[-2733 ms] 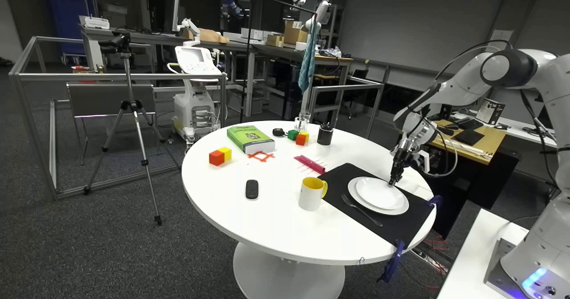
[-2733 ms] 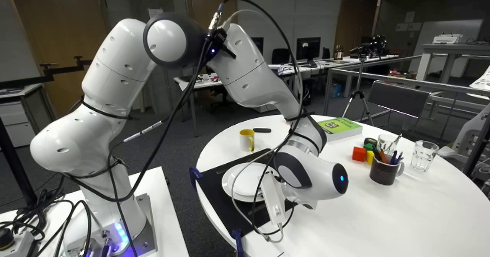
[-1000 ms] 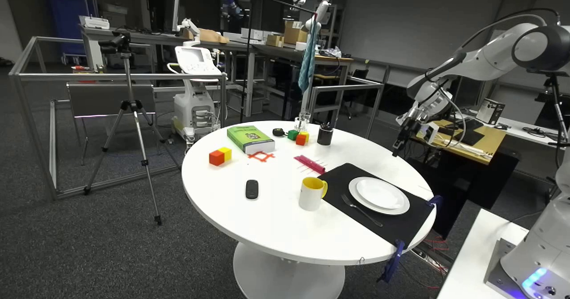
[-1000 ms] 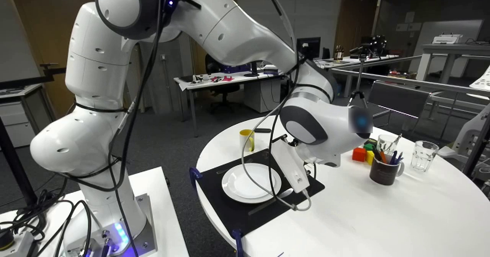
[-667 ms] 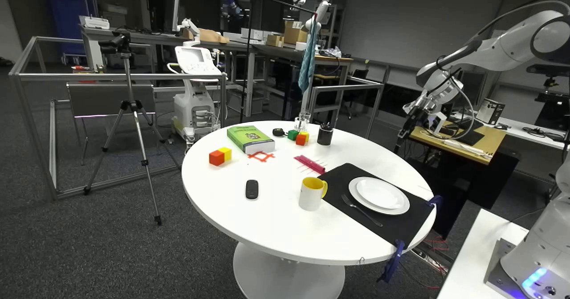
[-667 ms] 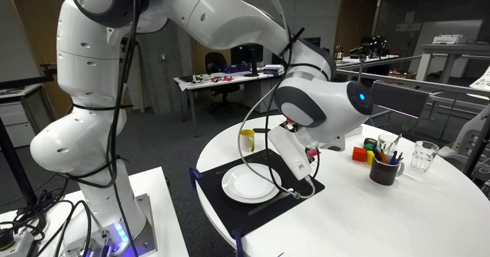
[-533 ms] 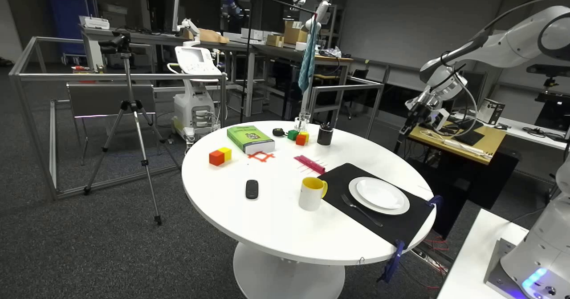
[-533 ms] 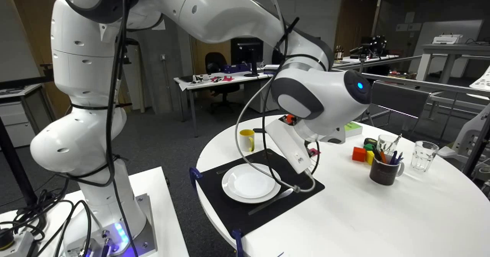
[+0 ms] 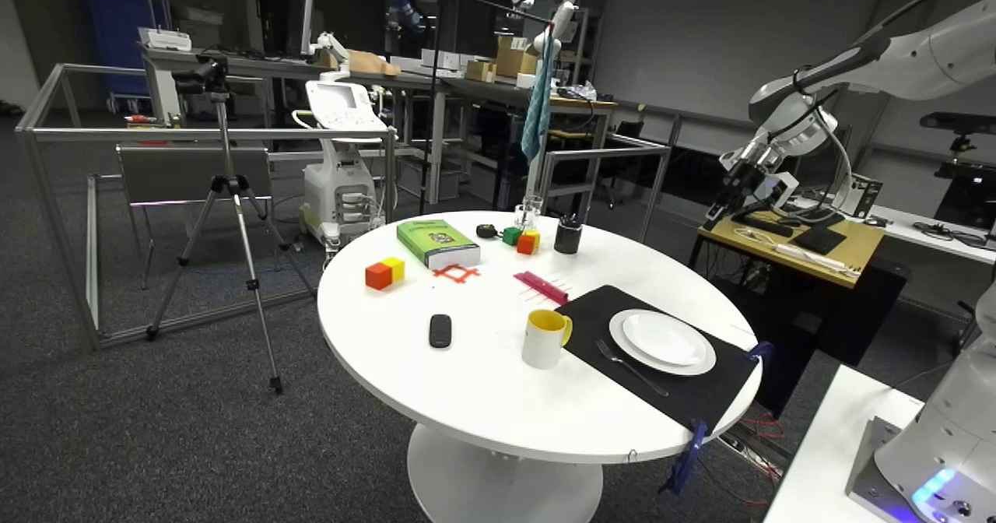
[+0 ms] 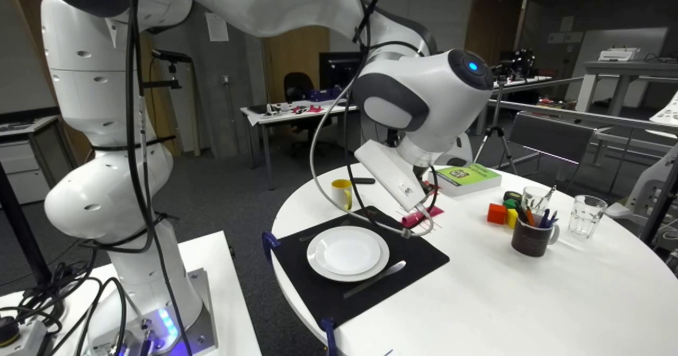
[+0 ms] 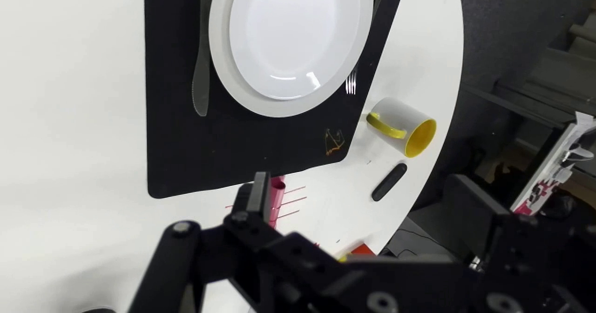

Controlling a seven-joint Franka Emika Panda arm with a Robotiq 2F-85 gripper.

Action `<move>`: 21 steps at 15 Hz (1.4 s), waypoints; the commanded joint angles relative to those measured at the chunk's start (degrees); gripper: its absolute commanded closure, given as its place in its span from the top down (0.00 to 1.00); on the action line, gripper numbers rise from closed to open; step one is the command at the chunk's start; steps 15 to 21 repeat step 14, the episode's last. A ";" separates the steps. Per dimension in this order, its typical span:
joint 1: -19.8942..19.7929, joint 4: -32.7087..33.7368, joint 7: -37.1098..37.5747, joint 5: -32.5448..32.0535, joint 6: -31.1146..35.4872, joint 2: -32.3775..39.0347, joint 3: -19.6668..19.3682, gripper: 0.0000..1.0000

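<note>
Tool (image 11: 361, 178) released, jaws spread wide | now raised well apart from small plate (image 11: 295, 33), earlier at its rim | large plate (image 11: 279, 108) beneath, top centre of wrist view

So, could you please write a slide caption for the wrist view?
Open, empty fingers, with stacked plates between knife and fork, and a yellow-handled mug.

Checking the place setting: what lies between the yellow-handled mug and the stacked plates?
The fork, lying on the black mat. In an exterior view it sits between the mug and the stacked plates; the wrist view shows part of it there.
</note>
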 commanded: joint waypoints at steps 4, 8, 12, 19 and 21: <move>3.37 -4.72 5.41 -4.12 4.02 -8.19 -0.72 1.00; 4.12 -2.03 5.87 -4.65 1.61 -5.77 -1.24 1.00; 4.09 -2.03 5.79 -4.64 1.61 -5.25 -1.30 1.00; 4.06 -2.03 5.79 -4.63 1.61 -5.22 -1.39 1.00; 4.06 -2.03 5.79 -4.63 1.61 -5.22 -1.39 1.00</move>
